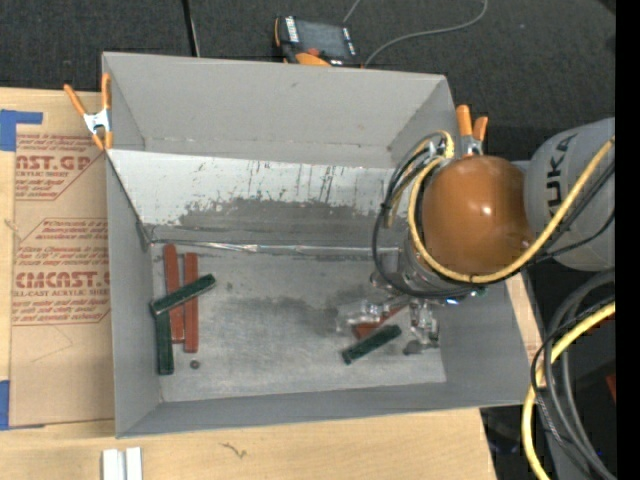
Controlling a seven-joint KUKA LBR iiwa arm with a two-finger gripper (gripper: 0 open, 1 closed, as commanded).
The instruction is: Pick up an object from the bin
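Note:
My gripper [421, 320] is low over the bin floor at the right side, below the orange dome. A short dark green bar [370, 344] lies slanted on the floor just left of and below it, close to the gripper or touching it. A small red-brown piece [372, 312] sits right above that bar, partly hidden by the gripper's metal parts. Whether anything is between the jaws cannot be made out.
At the bin's left side lie two red-brown sticks [172, 280] [190, 318], with a dark green bar [184, 295] slanted across them and another green bar [163, 346] upright below it. The arm and its cables crowd the right wall.

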